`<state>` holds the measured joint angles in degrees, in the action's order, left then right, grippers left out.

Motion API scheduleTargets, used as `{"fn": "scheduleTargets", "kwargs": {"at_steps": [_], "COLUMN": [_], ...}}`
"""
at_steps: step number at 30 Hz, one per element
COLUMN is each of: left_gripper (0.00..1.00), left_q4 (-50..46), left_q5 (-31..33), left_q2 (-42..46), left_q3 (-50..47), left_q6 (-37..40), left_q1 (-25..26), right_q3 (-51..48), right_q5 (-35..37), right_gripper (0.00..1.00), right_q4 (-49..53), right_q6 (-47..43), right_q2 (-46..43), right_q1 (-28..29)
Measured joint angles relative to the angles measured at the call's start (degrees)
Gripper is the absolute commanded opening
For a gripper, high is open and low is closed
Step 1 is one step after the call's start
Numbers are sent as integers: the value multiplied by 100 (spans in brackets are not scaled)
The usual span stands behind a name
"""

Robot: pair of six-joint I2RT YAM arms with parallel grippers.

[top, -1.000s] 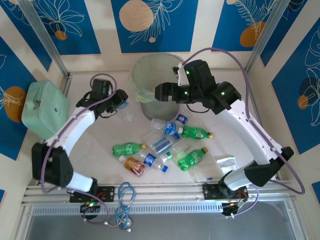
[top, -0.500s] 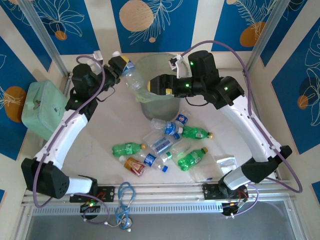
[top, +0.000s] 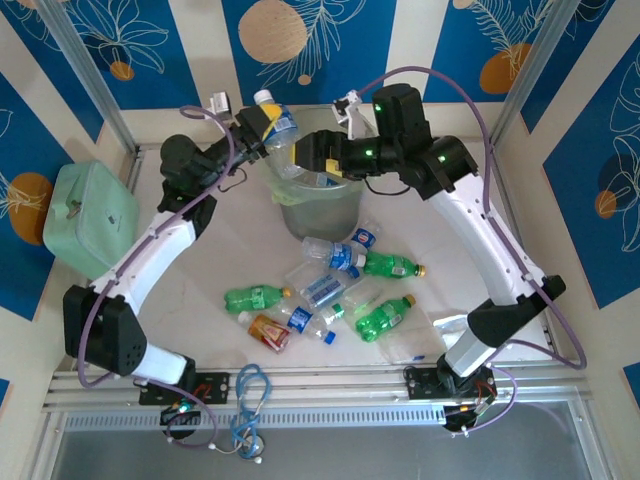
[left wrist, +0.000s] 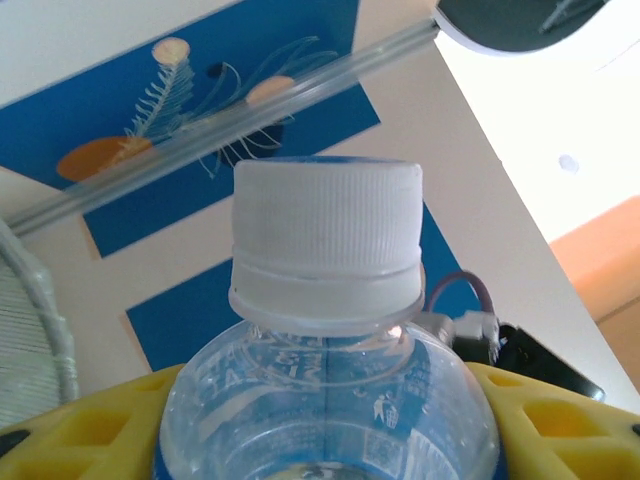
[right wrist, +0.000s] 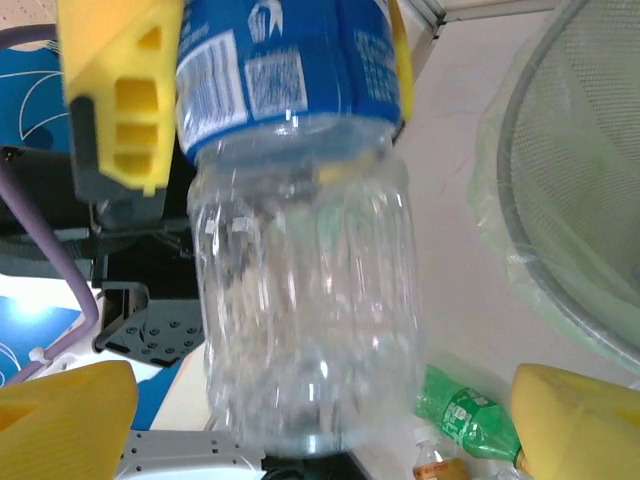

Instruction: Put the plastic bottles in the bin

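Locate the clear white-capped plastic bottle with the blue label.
Top view: the bottle is gripped in the left claw, raised by the far-left rim of the round grey-green plastic bin.

From above, one camera takes in the whole table (top: 200, 270); both wrist cameras closely face the same bottle (right wrist: 300, 300).

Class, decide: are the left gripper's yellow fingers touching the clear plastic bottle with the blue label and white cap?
Touching. In the left wrist view, the yellow fingers press against both sides of the clear blue-labelled bottle.
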<state>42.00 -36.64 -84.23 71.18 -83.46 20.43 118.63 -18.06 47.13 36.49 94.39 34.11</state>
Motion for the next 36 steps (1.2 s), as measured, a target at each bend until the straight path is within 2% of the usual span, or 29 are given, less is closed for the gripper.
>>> {"fn": "scheduleTargets", "kwargs": {"at_steps": [14, 36], "left_gripper": [54, 52], "left_q4": [664, 645], "left_q5": [-195, -236], "left_q2": [-291, -415], "left_q3": [177, 249], "left_q6": [-461, -481], "left_q1": [83, 184], "right_q3": [181, 179], "right_q5": [-258, -304], "right_gripper": [85, 64], "right_q4": [-4, -48], "right_q6": [2, 66], "right_q2": [227, 271], "right_q1": [4, 26]}}
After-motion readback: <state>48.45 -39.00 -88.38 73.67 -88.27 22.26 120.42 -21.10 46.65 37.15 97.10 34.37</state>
